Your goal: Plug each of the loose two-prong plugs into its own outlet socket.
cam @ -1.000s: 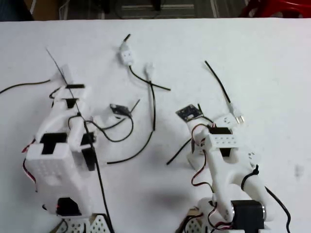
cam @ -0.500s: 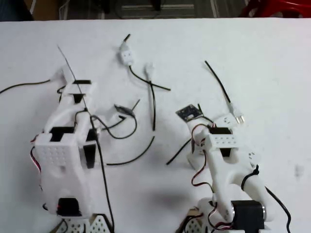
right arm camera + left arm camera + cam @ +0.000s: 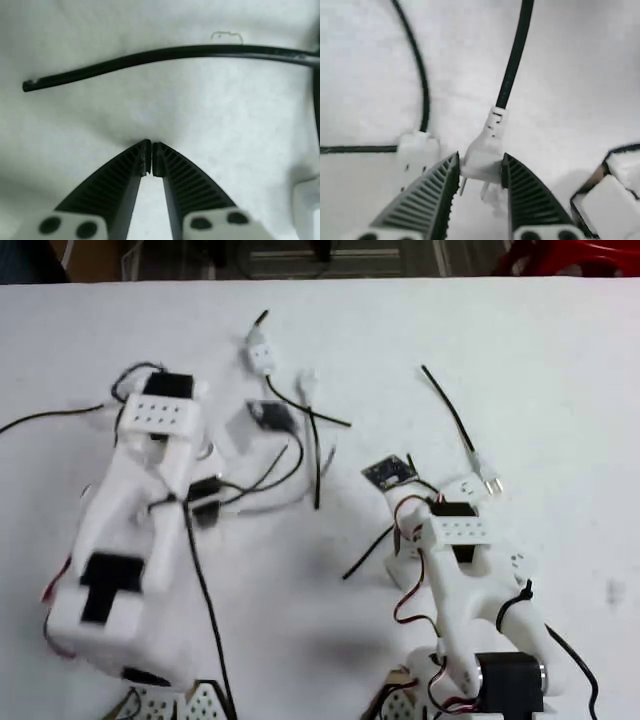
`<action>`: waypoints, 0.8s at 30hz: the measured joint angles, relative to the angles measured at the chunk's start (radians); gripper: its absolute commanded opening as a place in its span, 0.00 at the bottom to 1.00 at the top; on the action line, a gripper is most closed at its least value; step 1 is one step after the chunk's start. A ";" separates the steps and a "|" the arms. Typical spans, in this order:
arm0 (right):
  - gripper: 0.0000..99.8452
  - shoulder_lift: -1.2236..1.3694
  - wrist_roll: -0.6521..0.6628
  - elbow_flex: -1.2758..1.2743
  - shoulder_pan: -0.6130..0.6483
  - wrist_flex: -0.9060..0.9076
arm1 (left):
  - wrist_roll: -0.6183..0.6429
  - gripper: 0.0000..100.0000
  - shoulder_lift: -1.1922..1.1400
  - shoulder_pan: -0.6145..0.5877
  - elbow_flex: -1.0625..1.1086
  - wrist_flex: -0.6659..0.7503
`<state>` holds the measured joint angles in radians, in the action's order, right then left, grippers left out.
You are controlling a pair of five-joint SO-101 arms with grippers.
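The left tool (image 3: 480,161) is clamped on the white two-prong plug (image 3: 487,147) with black cord, just beside a white socket block (image 3: 417,150) on the white table (image 3: 580,75), while the right tool (image 3: 151,159) hangs empty, tips almost touching.

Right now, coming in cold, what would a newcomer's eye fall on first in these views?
The left gripper stands out first: it is shut on a white two-prong plug, prongs bare, with a white connector block close beside it. Next comes the right gripper, shut on nothing over the white table, near a black cable.
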<state>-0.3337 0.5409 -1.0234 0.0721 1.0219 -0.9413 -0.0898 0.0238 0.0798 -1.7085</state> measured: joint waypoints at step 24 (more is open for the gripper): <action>0.02 0.000 0.000 0.000 0.000 0.000 | 1.241 0.03 0.684 0.037 0.094 0.334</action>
<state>-0.3337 0.5409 -1.0234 0.0721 1.0219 0.3000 0.5946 0.0606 0.1734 -1.3740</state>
